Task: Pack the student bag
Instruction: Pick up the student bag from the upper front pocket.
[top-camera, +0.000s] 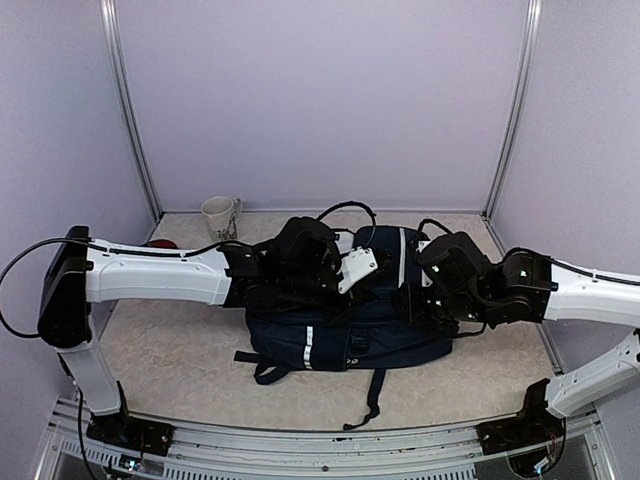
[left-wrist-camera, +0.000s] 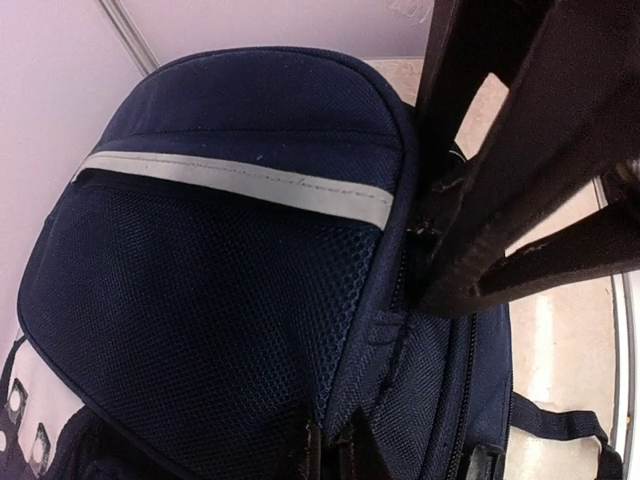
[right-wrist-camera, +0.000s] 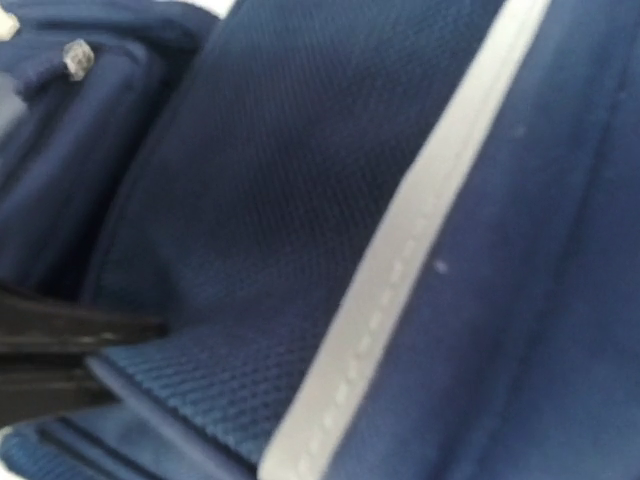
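The student bag (top-camera: 350, 325) lies in the middle of the table, dark navy with a white stripe (left-wrist-camera: 240, 182) and a white patch with square holes (top-camera: 358, 268). My left gripper (left-wrist-camera: 327, 455) is low over the bag's front. Its two fingertips (left-wrist-camera: 310, 452) stand close together, pinching the fabric edge beside the mesh pocket (left-wrist-camera: 190, 300). My right gripper (top-camera: 425, 290) presses against the bag's right side. Its black fingers (left-wrist-camera: 500, 200) show in the left wrist view, meeting the bag's side. The right wrist view shows navy fabric (right-wrist-camera: 300, 150) and the stripe (right-wrist-camera: 400, 270) up close.
A white mug (top-camera: 220, 215) stands at the back left by the wall, with a small red thing (top-camera: 160, 243) near it. Black straps (top-camera: 375, 395) trail from the bag toward the near edge. Purple walls enclose the back and both sides.
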